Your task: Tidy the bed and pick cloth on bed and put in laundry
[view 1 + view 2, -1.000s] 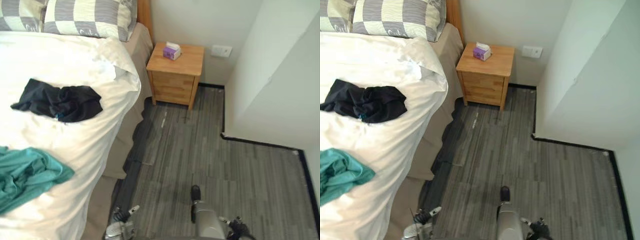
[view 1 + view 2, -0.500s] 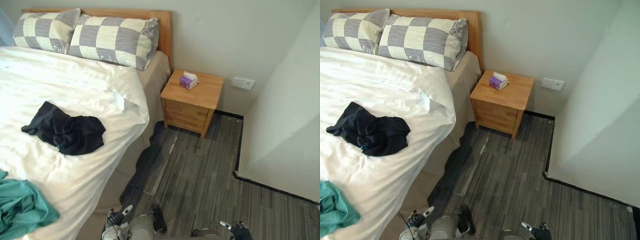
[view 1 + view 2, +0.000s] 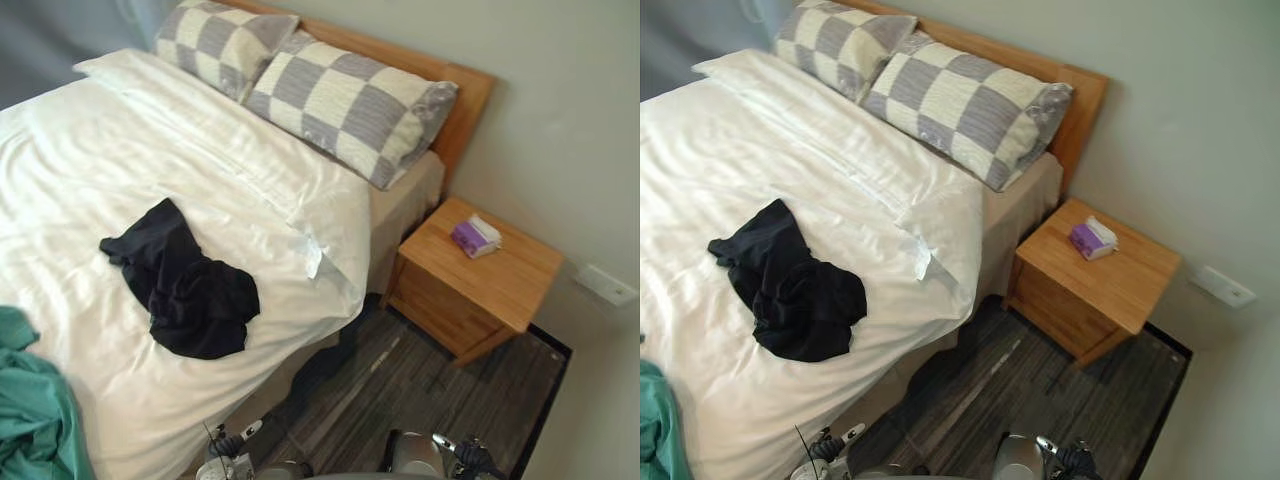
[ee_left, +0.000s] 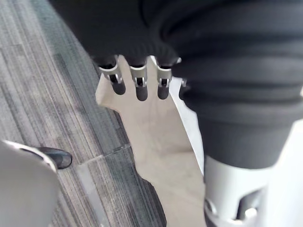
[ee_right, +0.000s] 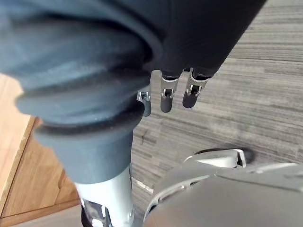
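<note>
Left hand (image 4: 137,87) and right hand (image 5: 165,97) hang low over grey floor (image 5: 265,71), fingers loose, holding nothing. To the left of the left fingers, a teal cloth (image 3: 30,410) lies at the near edge of the bed (image 3: 90,140), with a black cloth (image 3: 185,285) crumpled farther up. Beyond are checked pillows (image 3: 350,100). Ahead of the right fingers stands a nightstand (image 3: 520,265) bearing a purple box (image 3: 475,237).

Matt black cloth (image 3: 190,290); smooth wooden nightstand (image 3: 510,275)

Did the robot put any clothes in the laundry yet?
Not yet. Nothing looks done: the black cloth and the teal cloth lie on the bed. Nothing is in hand: the left robot hand and right robot hand hang open and empty. Both cloths are left to pick up.
</note>
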You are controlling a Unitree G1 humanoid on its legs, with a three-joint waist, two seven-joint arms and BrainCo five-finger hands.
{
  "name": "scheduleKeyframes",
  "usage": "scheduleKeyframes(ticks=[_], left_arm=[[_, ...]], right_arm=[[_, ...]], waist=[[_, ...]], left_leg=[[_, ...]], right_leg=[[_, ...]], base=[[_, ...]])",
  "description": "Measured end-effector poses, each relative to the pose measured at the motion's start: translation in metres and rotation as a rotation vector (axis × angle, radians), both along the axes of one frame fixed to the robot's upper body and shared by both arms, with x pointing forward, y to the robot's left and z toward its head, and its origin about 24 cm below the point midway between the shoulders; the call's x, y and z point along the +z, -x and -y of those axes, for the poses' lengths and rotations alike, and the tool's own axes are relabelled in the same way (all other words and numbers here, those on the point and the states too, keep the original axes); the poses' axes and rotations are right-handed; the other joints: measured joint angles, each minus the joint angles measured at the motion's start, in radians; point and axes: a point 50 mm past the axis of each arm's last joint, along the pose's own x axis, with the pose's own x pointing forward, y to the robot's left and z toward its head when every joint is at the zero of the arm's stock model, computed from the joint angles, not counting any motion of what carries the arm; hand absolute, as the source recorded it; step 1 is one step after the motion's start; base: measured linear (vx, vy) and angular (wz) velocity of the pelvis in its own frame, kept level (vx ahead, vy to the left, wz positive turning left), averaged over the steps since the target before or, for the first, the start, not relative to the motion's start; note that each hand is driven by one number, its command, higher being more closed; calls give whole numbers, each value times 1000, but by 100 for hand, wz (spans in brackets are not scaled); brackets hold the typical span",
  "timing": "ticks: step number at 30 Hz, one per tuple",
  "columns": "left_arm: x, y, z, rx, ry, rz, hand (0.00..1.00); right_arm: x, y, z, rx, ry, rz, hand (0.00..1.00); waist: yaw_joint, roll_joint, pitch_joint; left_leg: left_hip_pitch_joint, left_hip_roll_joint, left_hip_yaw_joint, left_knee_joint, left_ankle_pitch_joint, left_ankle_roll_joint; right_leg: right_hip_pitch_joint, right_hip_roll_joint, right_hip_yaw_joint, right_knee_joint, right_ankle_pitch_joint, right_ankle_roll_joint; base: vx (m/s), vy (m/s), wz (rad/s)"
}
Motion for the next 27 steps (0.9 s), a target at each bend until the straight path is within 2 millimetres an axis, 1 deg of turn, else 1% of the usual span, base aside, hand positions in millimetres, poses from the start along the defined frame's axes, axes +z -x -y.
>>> scheduleKeyframes(ticks=[1,2,3,4,5,6,7,8,9,10,11,12,13,14,15,16,17,18,19,20,21,22,24,26,27], left_arm=[[1,-4,2,-7,3,9,0],[1,-6,3,-6,7,15,0],[1,-7,4,-8,10,20,0],[1,-7,4,-13,17,25,0],[3,-8,-2,-20,2,30,0],[3,-8,-3,-25,-3,30,0],[3,-11,2,-29,11,34,0],[4,-14,5,-47,20,47,0],[6,-24,14,-57,36,79,0],[7,-24,14,-54,34,87,0],[7,-28,22,-69,51,96,0],[7,-30,24,-81,55,95,0],[8,-31,25,-87,52,97,0],[9,-33,26,-97,51,102,0],[10,-38,30,-130,51,114,0],[10,-39,34,-160,54,113,0],[8,-37,39,-189,60,96,0],[7,-35,40,-196,63,85,0],[5,-30,41,-204,66,70,0],[5,-28,40,-198,63,64,0],[4,-25,35,-196,52,54,0],[2,-20,31,-196,45,33,0],[-2,-12,23,-196,32,-11,0],[-4,-5,17,-192,24,-44,0],[-4,-4,15,-192,20,-47,0]], right_arm=[[-1,2,-1,-17,-9,-3,0],[-1,2,-2,-28,-12,0,0],[-1,6,-2,-32,-13,-6,0],[-2,11,-3,-30,-16,-18,0],[-5,18,-13,-19,-38,-35,0],[-5,20,-13,-20,-36,-39,0],[-3,16,-4,1,-10,-29,0],[-1,14,-2,9,2,-18,0],[0,10,-2,15,2,-5,0],[0,9,-1,17,6,-5,0],[1,6,1,20,12,3,0],[2,3,1,22,12,10,0],[2,2,0,19,13,17,0],[2,3,1,12,11,16,0],[2,3,1,-2,5,19,0],[2,1,1,-4,2,21,0],[1,-1,1,-11,-3,21,0],[2,-2,2,-19,-3,22,0],[2,-1,5,-41,0,25,0],[2,2,8,-72,0,20,0],[1,5,10,-99,-2,17,0],[1,7,10,-124,-11,14,0],[-1,12,8,-138,-19,-5,0],[-3,19,5,-150,-29,-22,0],[-4,22,5,-166,-34,-25,0]], waist=[[2,-7,2],[3,-8,2],[7,-7,2],[7,-8,1],[8,-38,-11],[17,-51,-17],[21,-18,-12],[19,2,-22],[-4,-3,-20],[-8,-3,-20],[-28,8,-23],[-45,20,-25],[-59,19,-23],[-59,21,-23],[-59,18,-19],[-56,19,-18],[-57,23,-19],[-58,29,-21],[-58,48,-19],[-56,59,-18],[-57,60,-19],[-58,61,-16],[-67,49,-8],[-71,38,-2],[-72,37,-1]], left_leg=[[-15,19,-53,13,-32,-31],[-19,32,-78,20,-43,-48],[-17,67,-96,25,-61,-79],[-19,123,-116,31,-78,-122],[-20,166,-150,25,-87,-146],[-15,193,-151,19,-83,-151],[-31,256,-157,21,-58,-165],[-80,265,-119,51,13,-164],[-127,281,-77,23,137,-176],[-124,289,-50,-15,181,-162],[-139,307,65,7,192,-139],[-157,323,215,90,182,-123],[-138,336,430,200,150,-102],[-134,330,487,225,132,-101],[-137,301,537,240,114,-117],[-141,270,538,226,103,-133],[-138,225,534,177,107,-130],[-133,209,533,138,112,-133],[-103,186,529,58,116,-133],[-79,162,519,-13,140,-126],[-66,142,509,-69,175,-117],[-51,127,505,-115,195,-112],[-39,108,490,-157,218,-103],[-36,99,473,-169,225,-98],[-36,96,463,-174,226,-95]], right_leg=[[0,1,107,-106,43,-10],[1,1,148,-131,61,-13],[1,4,206,-148,70,-12],[9,7,241,-142,65,-9],[26,2,241,-120,25,1],[19,8,217,-98,71,82],[-3,58,162,-22,21,54],[-27,63,104,44,-5,28],[-35,49,22,104,-49,13],[-30,38,-15,107,-56,0],[0,22,-94,94,-65,-25],[36,15,-150,82,-65,-34],[95,12,-213,61,-64,-41],[113,9,-229,56,-64,-41],[148,0,-255,42,-67,-47],[173,-6,-278,21,-67,-47],[197,-15,-314,-3,-67,-47],[204,-15,-329,-12,-67,-47],[219,-5,-352,-31,-63,-43],[232,-2,-361,-53,-51,-42],[247,4,-363,-89,-30,-45],[256,8,-365,-110,-17,-45],[265,6,-372,-119,-9,-43],[268,-1,-373,-110,-9,-43],[268,-3,-359,-102,-9,-43]], base=[[237,-458,104],[258,-539,99],[195,-458,98],[332,-744,136],[272,-637,119],[325,-763,107],[199,-450,90],[268,-652,165],[175,-407,160],[215,-444,187],[185,-272,153],[256,-402,199],[191,-327,156],[156,-248,159],[96,-131,124],[75,-89,136],[21,-12,95],[4,21,86],[-10,89,59],[-49,134,52],[-76,147,26],[-93,94,21],[-86,49,18],[-97,3,22],[-96,-20,21]])
